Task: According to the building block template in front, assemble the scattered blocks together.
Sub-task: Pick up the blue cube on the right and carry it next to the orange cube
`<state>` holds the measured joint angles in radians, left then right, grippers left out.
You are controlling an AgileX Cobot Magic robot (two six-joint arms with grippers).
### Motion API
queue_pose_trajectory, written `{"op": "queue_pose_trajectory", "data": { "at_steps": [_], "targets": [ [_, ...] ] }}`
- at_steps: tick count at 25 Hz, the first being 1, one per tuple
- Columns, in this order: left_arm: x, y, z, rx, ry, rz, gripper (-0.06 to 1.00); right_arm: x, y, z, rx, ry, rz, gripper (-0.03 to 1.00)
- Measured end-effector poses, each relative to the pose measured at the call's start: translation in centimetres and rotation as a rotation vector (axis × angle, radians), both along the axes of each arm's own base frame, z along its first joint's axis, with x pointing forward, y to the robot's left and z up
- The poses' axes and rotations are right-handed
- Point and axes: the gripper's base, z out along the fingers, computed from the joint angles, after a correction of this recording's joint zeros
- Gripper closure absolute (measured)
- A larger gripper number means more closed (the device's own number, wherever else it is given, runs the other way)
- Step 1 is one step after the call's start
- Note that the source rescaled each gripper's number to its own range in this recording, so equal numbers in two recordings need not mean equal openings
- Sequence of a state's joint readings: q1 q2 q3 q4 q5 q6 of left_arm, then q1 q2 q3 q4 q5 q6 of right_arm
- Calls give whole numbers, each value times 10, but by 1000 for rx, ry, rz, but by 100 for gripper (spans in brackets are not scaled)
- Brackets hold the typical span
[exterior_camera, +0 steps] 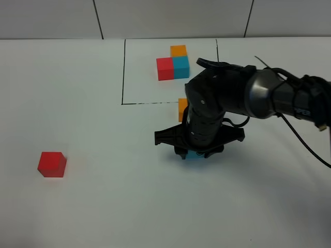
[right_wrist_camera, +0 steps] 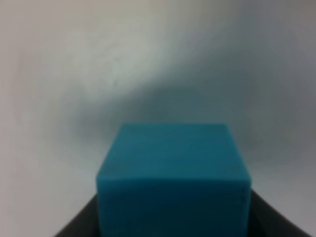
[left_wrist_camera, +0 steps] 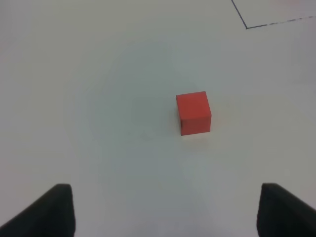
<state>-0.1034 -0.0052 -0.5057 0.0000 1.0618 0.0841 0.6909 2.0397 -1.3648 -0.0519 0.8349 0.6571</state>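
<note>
The building block template [exterior_camera: 173, 64], a red, cyan-blue and orange cluster, sits at the back inside a thin black drawn rectangle [exterior_camera: 123, 72]. My right gripper [exterior_camera: 196, 151] points down and is shut on the loose cyan-blue cube [exterior_camera: 195, 155], low over or on the table. In the right wrist view the cube [right_wrist_camera: 173, 173] fills the space between the dark fingers [right_wrist_camera: 74, 229] of the gripper [right_wrist_camera: 173, 227]. The loose orange cube [exterior_camera: 182, 108] is half hidden behind the right arm, at the frame's front line. The loose red cube [exterior_camera: 52, 164] lies far left. My left gripper [left_wrist_camera: 165, 212] is open, short of the red cube [left_wrist_camera: 193, 112].
The table is a plain white surface. The right arm [exterior_camera: 258, 95] reaches in from the right edge with a cable trailing below it. A corner of the black frame line [left_wrist_camera: 246, 27] shows beyond the red cube in the left wrist view.
</note>
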Motion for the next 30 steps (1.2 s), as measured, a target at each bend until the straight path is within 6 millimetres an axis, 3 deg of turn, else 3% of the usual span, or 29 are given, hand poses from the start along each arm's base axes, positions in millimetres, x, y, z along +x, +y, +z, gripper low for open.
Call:
{"op": "queue_pose_trajectory", "data": {
  "at_steps": [14,30],
  "targets": [
    [0,0,0,0,0,0,24,33,22,-29,-37,-18,-9,96],
    [0,0,0,0,0,0,24,45,11,-34,-26,-12,-62,96]
  ]
}}
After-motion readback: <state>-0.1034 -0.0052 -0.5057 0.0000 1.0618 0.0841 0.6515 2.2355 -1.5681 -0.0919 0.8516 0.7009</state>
